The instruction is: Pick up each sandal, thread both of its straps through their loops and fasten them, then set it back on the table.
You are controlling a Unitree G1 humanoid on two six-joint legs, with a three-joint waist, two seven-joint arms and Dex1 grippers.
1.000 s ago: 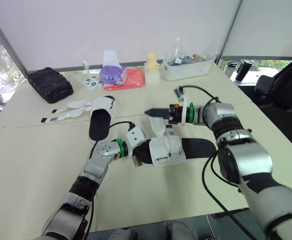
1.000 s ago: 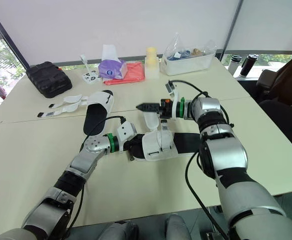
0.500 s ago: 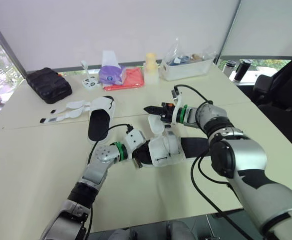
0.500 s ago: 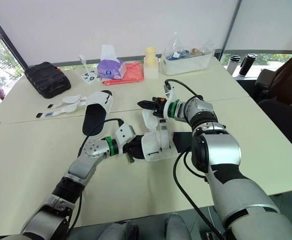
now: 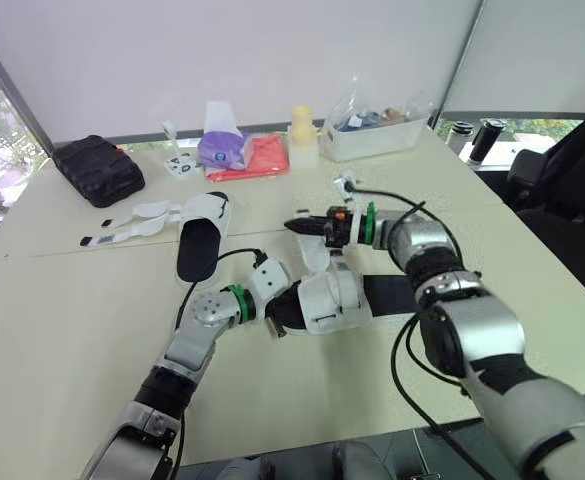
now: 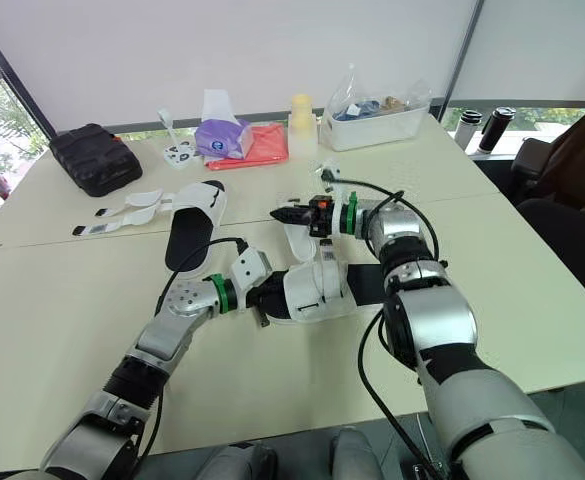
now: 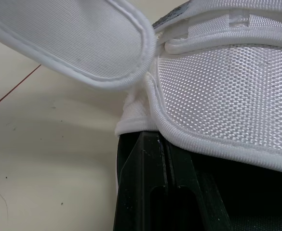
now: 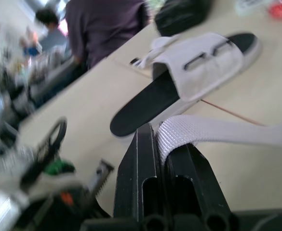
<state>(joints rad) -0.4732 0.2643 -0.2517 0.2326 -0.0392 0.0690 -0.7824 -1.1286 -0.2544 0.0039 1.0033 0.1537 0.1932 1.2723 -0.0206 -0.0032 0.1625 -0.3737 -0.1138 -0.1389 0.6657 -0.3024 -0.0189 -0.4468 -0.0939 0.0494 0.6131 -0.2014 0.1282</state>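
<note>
On your cream tabletop [image 5: 72, 330], the near sandal [image 5: 337, 298] lies at the middle, its left end clamped in your left tool [image 5: 275, 312]. Your right tool [image 5: 304, 227] pinches its white strap [image 8: 213, 132] just above it.

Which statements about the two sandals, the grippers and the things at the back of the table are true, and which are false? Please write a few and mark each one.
1. The right gripper is shut on a white strap of the near sandal. True.
2. The far sandal is lifted off the table. False: it lies on the table, with its open straps spread out to the robot's left.
3. The left gripper holds the near sandal at one end. True.
4. The black bag lies right beside the white tub. False: the bag is at the far left of the table, and the white tub is at the far right.
</note>
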